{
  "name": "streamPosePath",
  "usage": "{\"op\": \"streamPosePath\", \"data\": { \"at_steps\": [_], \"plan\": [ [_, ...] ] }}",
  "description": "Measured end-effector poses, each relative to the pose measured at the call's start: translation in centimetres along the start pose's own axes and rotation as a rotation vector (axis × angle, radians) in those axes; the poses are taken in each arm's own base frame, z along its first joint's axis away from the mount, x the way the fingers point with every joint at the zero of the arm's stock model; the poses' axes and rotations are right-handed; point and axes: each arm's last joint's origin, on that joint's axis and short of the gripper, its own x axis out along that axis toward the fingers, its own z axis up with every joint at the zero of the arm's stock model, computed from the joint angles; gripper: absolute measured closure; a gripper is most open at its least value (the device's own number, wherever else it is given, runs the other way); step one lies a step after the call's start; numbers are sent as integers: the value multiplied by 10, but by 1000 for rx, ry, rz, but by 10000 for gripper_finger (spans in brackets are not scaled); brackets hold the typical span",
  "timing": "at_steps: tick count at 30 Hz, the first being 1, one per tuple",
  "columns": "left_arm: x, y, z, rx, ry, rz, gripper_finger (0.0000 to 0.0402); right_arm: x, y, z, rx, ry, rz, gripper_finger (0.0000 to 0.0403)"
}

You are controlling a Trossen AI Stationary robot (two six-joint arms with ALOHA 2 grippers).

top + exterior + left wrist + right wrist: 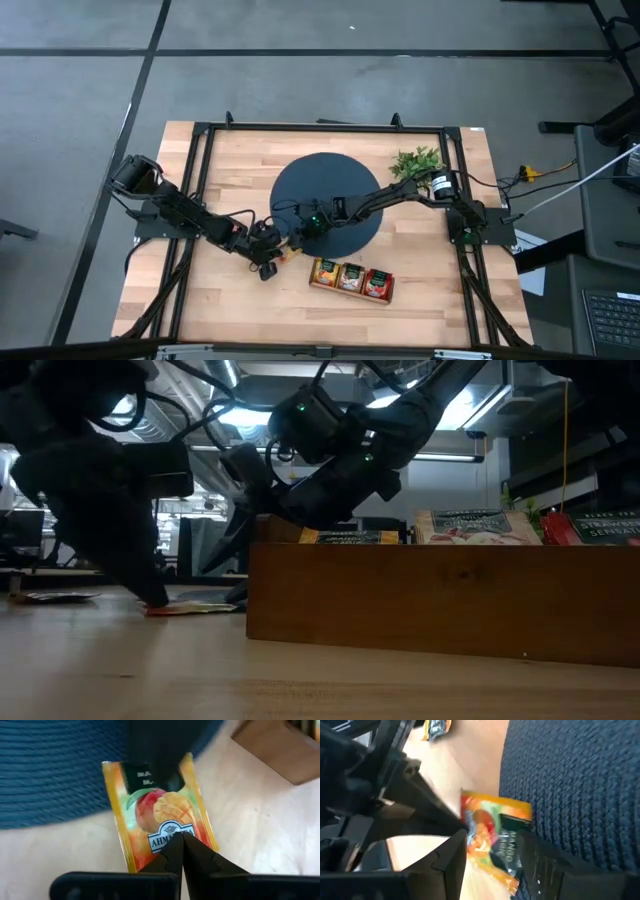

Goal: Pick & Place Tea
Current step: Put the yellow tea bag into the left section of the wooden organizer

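**Both grippers meet over one tea packet at the mat's edge**

Here, in the high view, the two arms come together near the middle of the wooden table point(230, 165), at the lower left rim of the round dark mat point(325, 175). The left gripper point(272, 260) sits on bare wood just off the mat; the right gripper point(298, 232) reaches in across the mat from the far side. A sliver of orange, the tea packet point(291, 252), shows between them. Just beside the meeting point lies the wooden tray point(352, 280), its three sections filled with upright packets, so room to that side is tight. A small green plant point(417, 160) stands well apart at the table's back right. The front left of the table is open wood.

From the low view, the tray wall point(440, 600) blocks much of the scene. Packets stick up above it; one green label reads "STRAWBE…" and "SENSATI…" in part. The left gripper point(152, 600) touches down on a flat packet point(190, 607) lying on the wood, with the right arm point(340, 455) slanting in above.

In the left wrist view, the left gripper point(182, 840) is clenched, its tips pressing on top of the orange-yellow packet point(160, 815). The print shows a mango and "AHMA…"; the rest is covered. The packet lies half on the mat point(50, 770), half on wood. A tray corner point(272, 747) is near.

In the right wrist view, the right gripper point(490, 855) stands part open, one finger on each side of the same packet point(492, 827), released rather than squeezing. Another packet point(436, 727) lies farther off on the wood.
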Motion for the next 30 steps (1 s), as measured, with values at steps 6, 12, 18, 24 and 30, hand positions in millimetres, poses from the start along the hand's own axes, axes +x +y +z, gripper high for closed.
{"op": "streamPosePath", "data": {
  "at_steps": [6,12,18,24,30],
  "plan": [
    [-3,-8,-9,-1,39,-43,398,-2,8,11,-83,-27,-71,226],
    [-4,-10,-12,-44,3,-13,398,-4,13,14,-118,-5,-106,226],
    [-1,0,-2,-107,-61,61,398,-1,12,8,-96,53,-76,226],
    [1,6,3,-108,-70,79,398,1,16,3,-102,68,-69,228],
    [2,8,5,-115,-73,85,398,1,14,2,-100,71,-77,280]
  ]
}}
